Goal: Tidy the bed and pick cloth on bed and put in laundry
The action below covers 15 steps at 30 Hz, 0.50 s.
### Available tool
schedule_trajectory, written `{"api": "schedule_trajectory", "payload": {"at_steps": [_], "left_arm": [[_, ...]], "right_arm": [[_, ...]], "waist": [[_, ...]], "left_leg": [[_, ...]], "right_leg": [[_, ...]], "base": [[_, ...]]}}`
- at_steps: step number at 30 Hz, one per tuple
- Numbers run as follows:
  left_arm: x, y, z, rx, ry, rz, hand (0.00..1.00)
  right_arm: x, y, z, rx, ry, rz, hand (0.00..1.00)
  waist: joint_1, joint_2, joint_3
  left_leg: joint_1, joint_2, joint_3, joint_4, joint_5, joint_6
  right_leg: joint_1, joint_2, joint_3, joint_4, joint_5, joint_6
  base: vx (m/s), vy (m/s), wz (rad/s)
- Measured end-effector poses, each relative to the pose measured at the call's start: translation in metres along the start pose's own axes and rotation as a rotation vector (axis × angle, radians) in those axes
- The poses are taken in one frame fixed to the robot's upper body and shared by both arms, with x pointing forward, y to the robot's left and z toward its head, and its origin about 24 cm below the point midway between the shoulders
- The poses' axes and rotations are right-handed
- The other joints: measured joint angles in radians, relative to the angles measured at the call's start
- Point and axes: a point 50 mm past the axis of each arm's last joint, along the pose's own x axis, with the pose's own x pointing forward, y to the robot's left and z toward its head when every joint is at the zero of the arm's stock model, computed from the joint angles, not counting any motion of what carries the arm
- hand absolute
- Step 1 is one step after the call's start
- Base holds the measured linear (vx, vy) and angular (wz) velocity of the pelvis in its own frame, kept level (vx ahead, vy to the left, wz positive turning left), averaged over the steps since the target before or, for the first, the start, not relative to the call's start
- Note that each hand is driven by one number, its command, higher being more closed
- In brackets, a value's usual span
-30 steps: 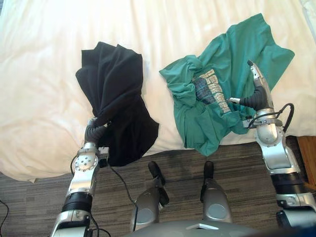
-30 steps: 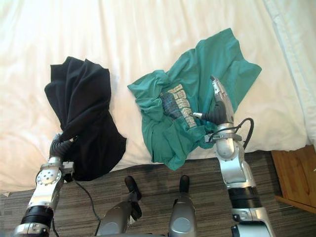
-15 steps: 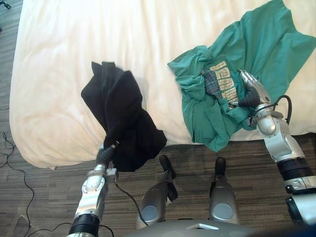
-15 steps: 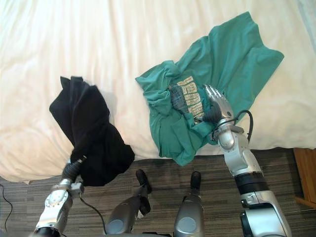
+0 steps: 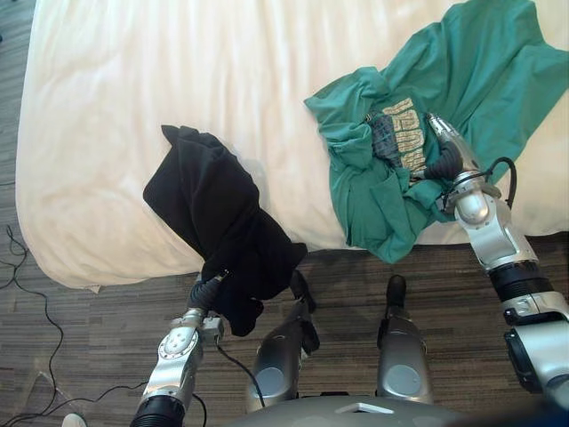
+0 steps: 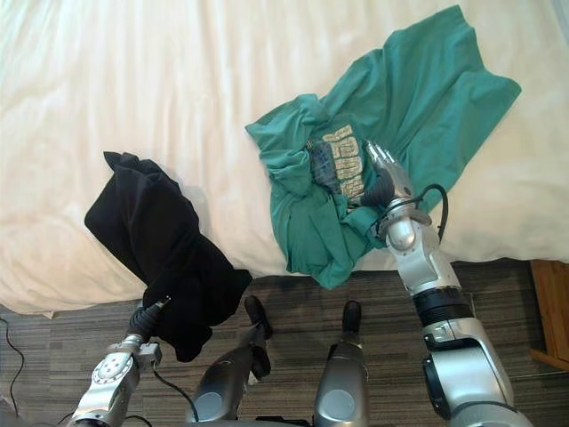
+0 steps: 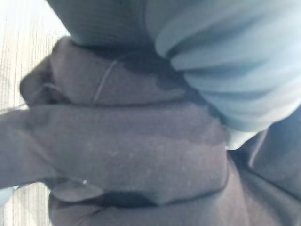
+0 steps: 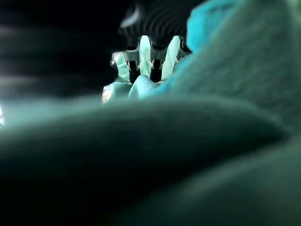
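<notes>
Bed (image 5: pixel 178 71): black cloth (image 5: pixel 206 197) hides left hand (image 5: pixel 205 290), grip unclear; right hand (image 5: pixel 444 160) flat on shirt (image 5: pixel 480 55).

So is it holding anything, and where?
Left hand grips the crumpled black cloth by its bunched lower end; right hand lies open on the green printed T-shirt.

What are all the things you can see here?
bed: one, white sheet, across the top.
black cloth: one, black, draped over the bed's near edge, hanging toward the floor.
T-shirt: one, green with a print, crumpled on the bed's right side.
carpet: one, grey-brown stripes, below the bed.
wooden furniture: one piece, brown, far right on the floor.
left robot hand: one, buried in the black cloth's lower end.
right robot hand: one, silver, fingers straight, resting on the T-shirt.
</notes>
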Motion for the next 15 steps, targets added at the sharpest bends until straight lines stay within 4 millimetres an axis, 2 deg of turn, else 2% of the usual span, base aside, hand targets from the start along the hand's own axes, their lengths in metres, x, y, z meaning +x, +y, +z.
{"api": "schedule_trajectory", "payload": {"at_steps": [4,12,15], "left_arm": [[0.0019,0.0013,-0.0043,-0.005,0.023,0.008,1.00],[0.0029,-0.0003,-0.0043,-0.019,0.021,0.011,1.00],[0.0038,-0.0054,-0.0051,-0.040,0.019,0.007,1.00]], "right_arm": [[0.0019,0.0027,0.0026,0.034,0.002,-0.004,1.00],[0.0083,-0.0042,0.0078,0.092,-0.007,-0.031,1.00],[0.0080,-0.0047,0.0079,0.105,-0.007,-0.035,1.00]], "waist": [[0.000,0.000,0.000],[0.006,0.001,0.000],[0.023,0.001,0.000]], "left_leg": [[-0.009,0.011,-0.001,0.003,0.005,-0.007],[-0.013,0.024,-0.005,0.004,0.014,-0.015],[-0.012,0.026,-0.002,0.004,0.014,-0.016]], "right_leg": [[-0.018,0.009,-0.001,0.017,-0.002,-0.003],[-0.044,0.013,-0.005,0.071,-0.034,-0.012],[-0.051,0.015,-0.005,0.081,-0.040,-0.014]], "base": [[0.03,-0.022,-0.02],[0.06,-0.033,0.01],[0.06,-0.030,-0.04]]}}
